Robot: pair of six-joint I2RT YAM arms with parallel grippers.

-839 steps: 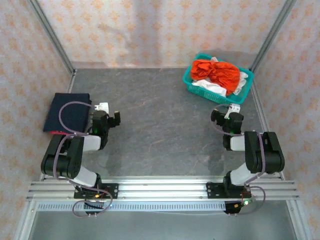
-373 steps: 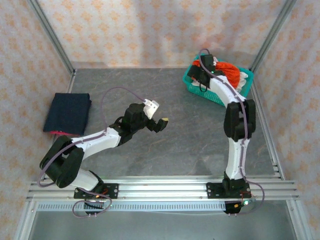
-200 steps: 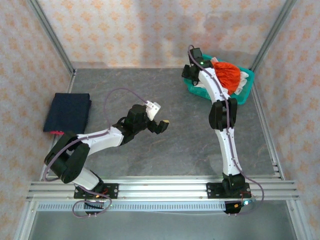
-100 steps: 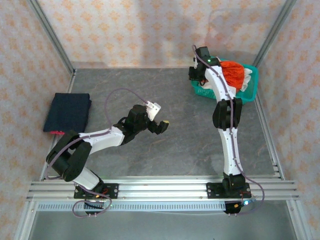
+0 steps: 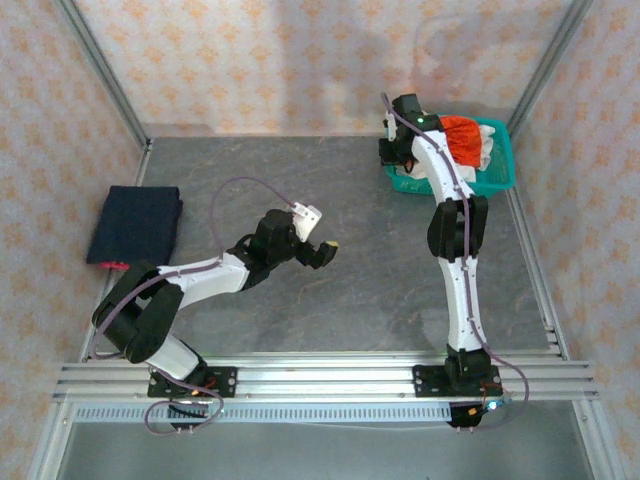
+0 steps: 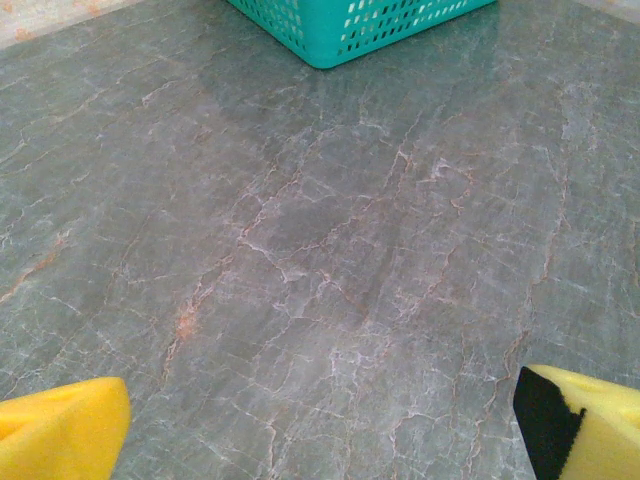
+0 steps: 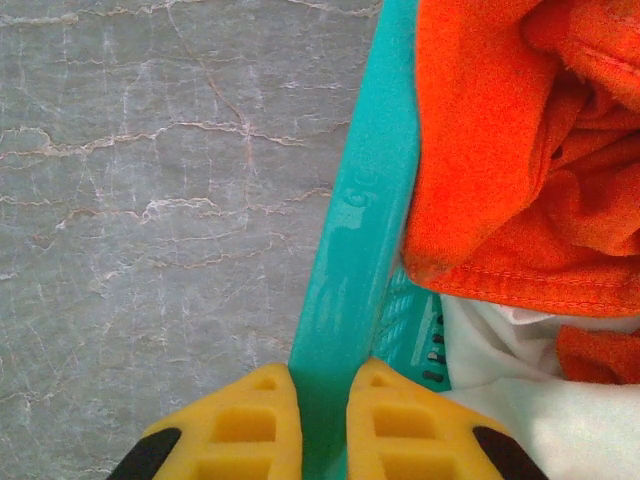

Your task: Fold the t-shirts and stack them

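Orange-red soft cloth t-shirt (image 7: 500,150) is lying bunched inside the teal plastic lattice basket (image 7: 355,220), which the right gripper (image 7: 322,385), pinching its rim, is dragging sideways, so folding is waiting, and the left gripper (image 6: 320,425) is hanging spread wide.

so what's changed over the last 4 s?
Right gripper reached out, clamped the basket rim and swung it toward the right wall. Left gripper moved to mid-table, open. Navy shirt unmoved; orange shirt still in basket.
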